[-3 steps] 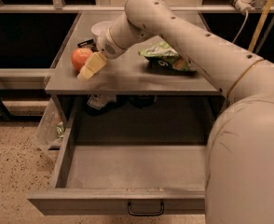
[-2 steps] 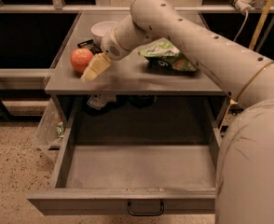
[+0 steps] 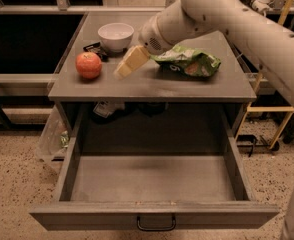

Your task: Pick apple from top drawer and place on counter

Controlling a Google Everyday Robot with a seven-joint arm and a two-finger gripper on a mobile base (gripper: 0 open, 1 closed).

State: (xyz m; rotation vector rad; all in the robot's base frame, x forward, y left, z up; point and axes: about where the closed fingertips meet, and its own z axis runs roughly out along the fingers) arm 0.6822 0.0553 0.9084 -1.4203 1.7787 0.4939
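Note:
The apple point(image 3: 88, 65) is red-orange and sits on the grey counter point(image 3: 152, 86) near its left front corner. My gripper point(image 3: 123, 69) hangs just above the counter to the right of the apple, apart from it by a small gap, with nothing in it. Its cream fingers point(image 3: 131, 60) point down and left. The top drawer point(image 3: 152, 184) is pulled wide open below the counter and its inside is bare but for a few things at the back. Its front panel has a small dark handle point(image 3: 156, 225).
A white bowl point(image 3: 115, 35) stands at the back left of the counter with a small dark object point(image 3: 93, 48) beside it. A green chip bag point(image 3: 187, 61) lies right of my gripper. A clear plastic bag point(image 3: 52, 136) hangs left of the drawer.
My gripper has drawn away from the apple to the right and a little up. The apple stays on the counter.

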